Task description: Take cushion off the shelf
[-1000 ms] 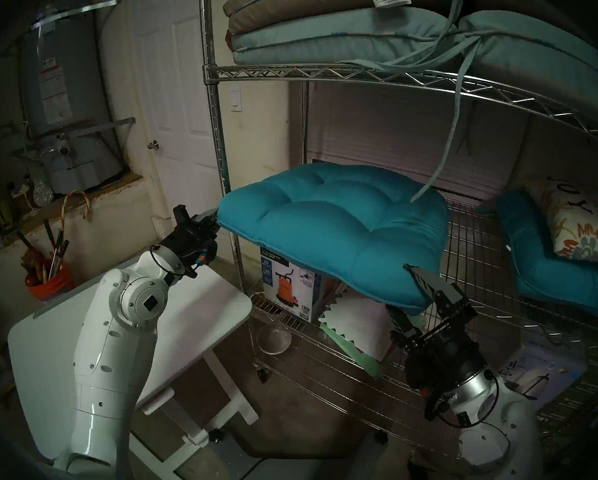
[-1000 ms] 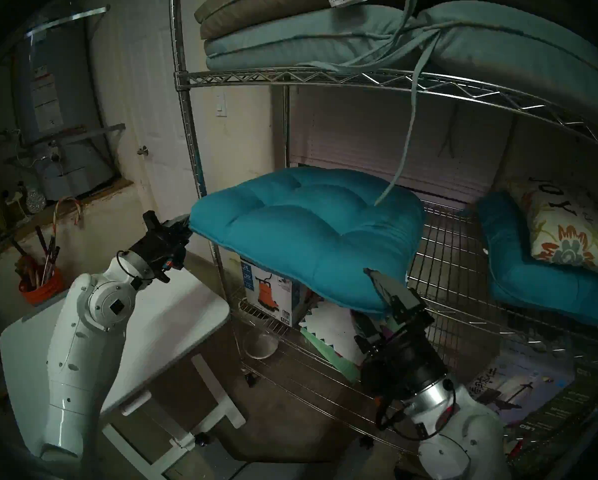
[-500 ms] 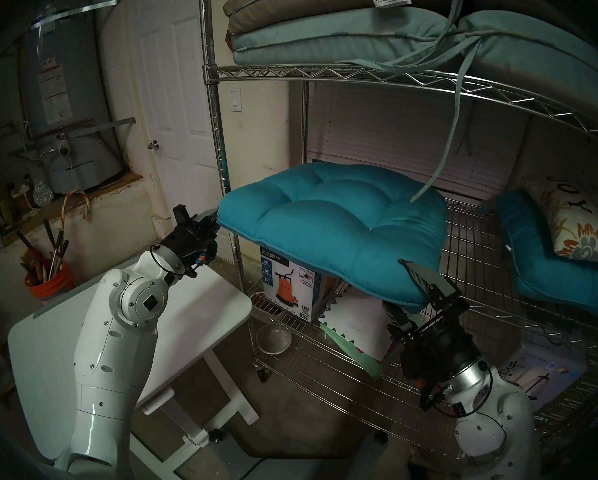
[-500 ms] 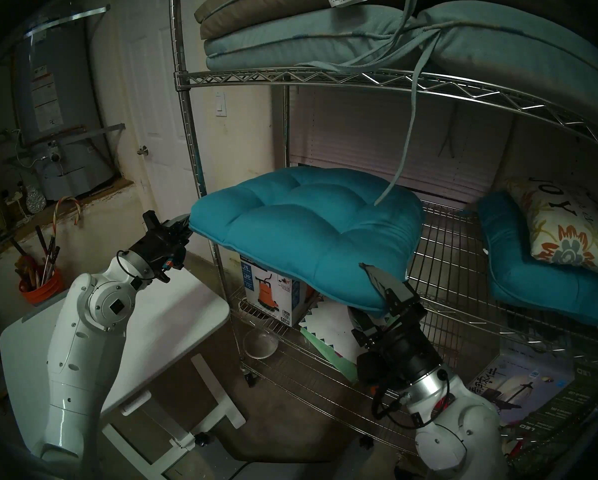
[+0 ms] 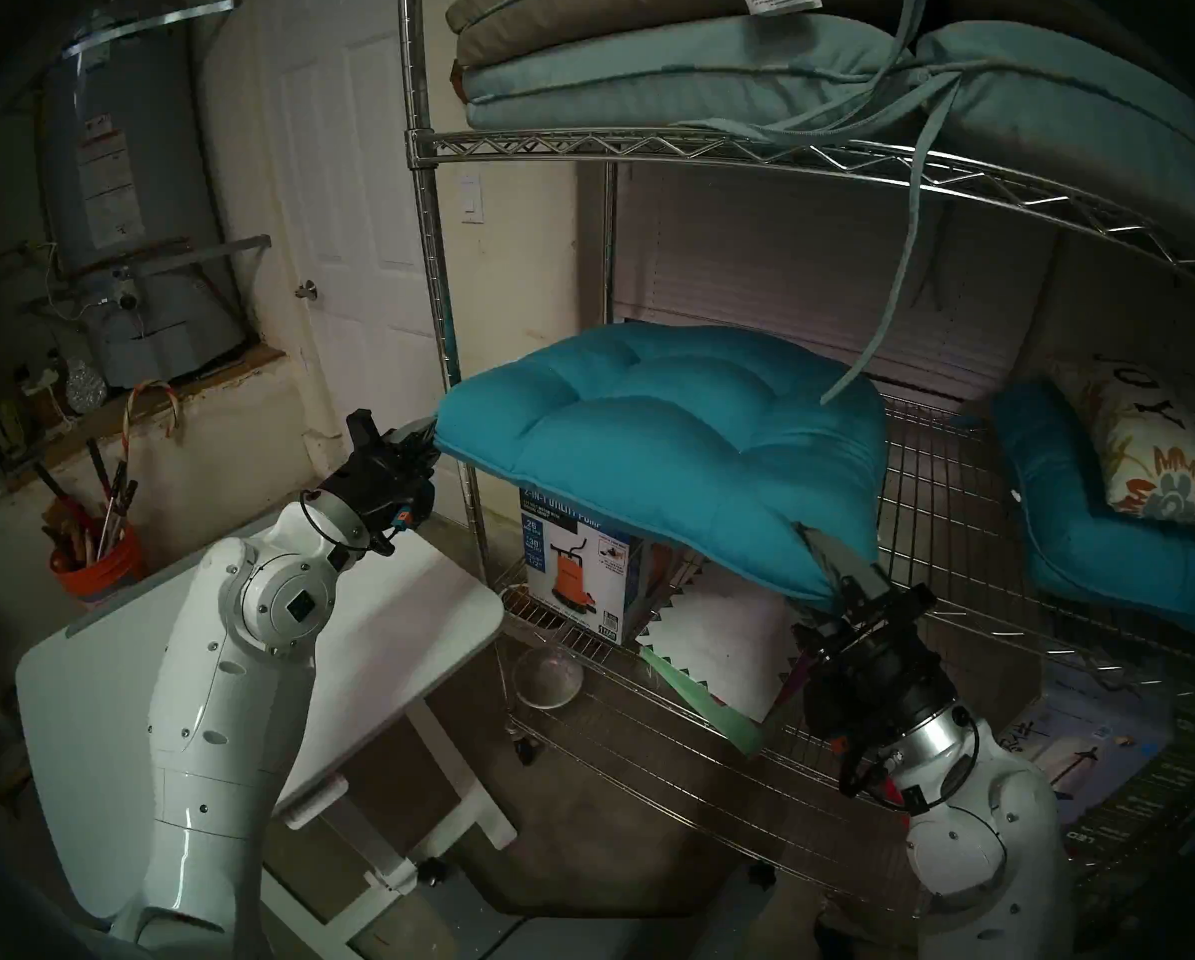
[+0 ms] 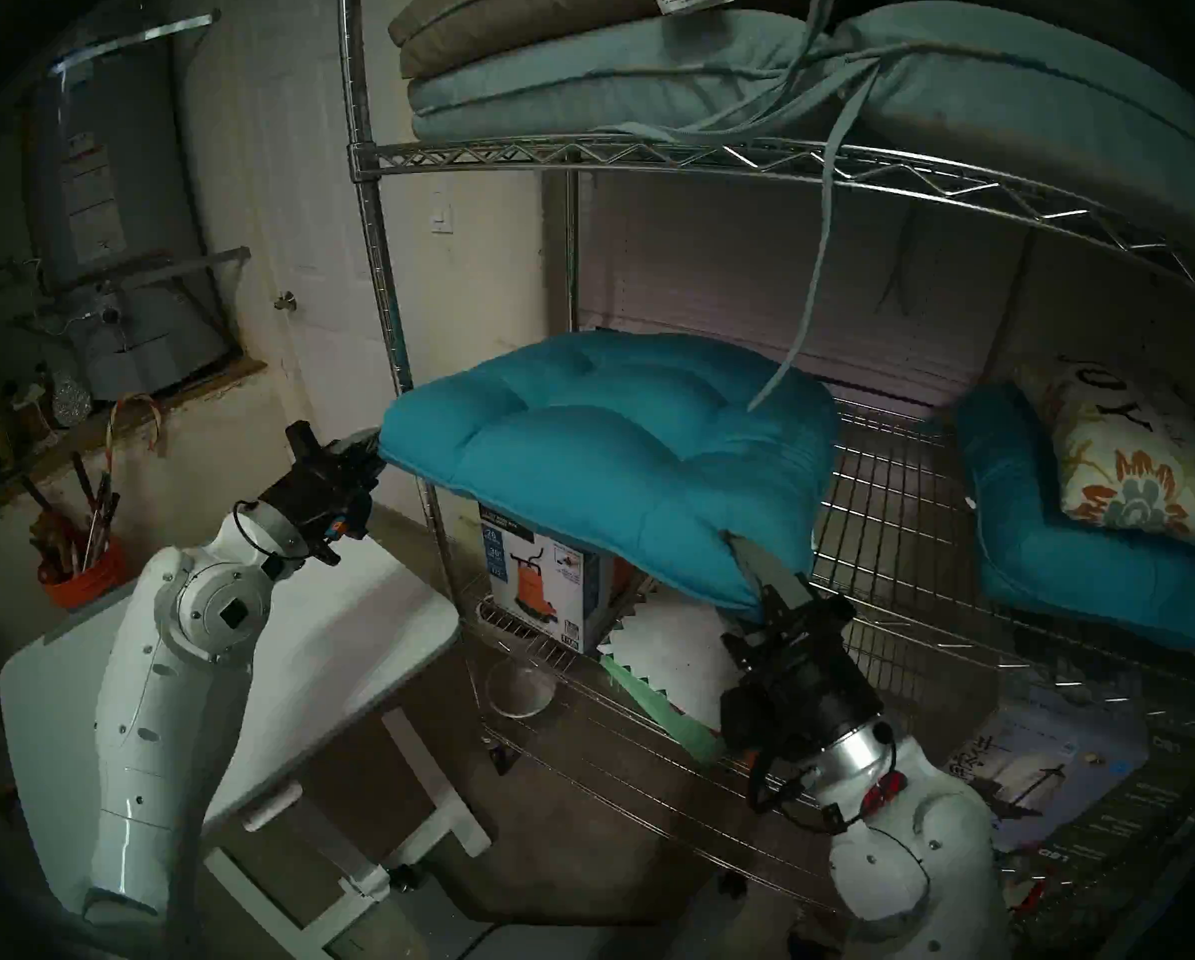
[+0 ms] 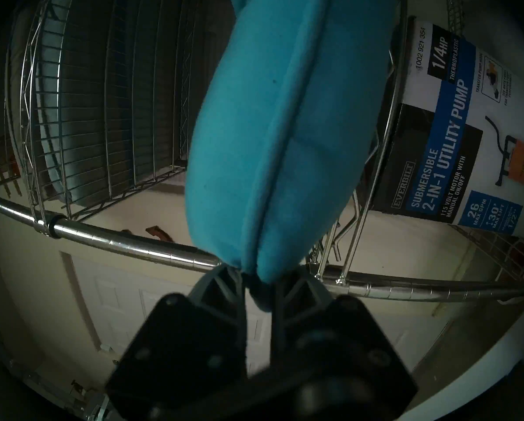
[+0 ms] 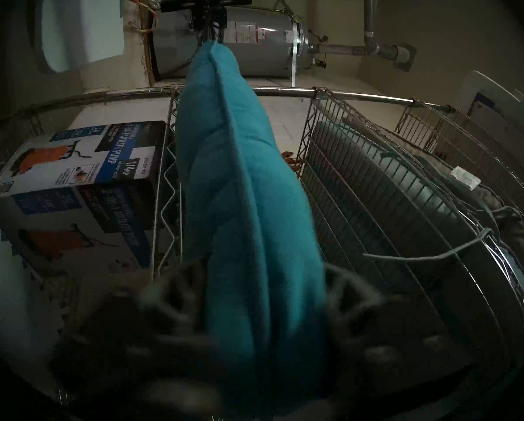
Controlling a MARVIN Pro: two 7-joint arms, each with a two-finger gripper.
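Teal cushion (image 5: 657,439) hides the middle shelf (image 5: 941,467) tier beneath it. Left gripper (image 7: 258,285) pinches its corner — right gripper (image 5: 820,577) is closing on the opposite corner, lower finger concealed, wrist view blurred.

The cushion (image 5: 657,439) overhangs the front left corner of the shelf (image 5: 962,494), left tool (image 5: 427,440) at its left corner, right tool (image 5: 827,577) at its near-right corner, worktop (image 5: 401,633) below left.

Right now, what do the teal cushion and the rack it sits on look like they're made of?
The cushion looks like matte woven fabric over soft filling: it puffs between stitched tufts and dents where the right claw is closing on its corner. The shelf looks like chrome-plated steel wire: shiny round posts with bright highlights.
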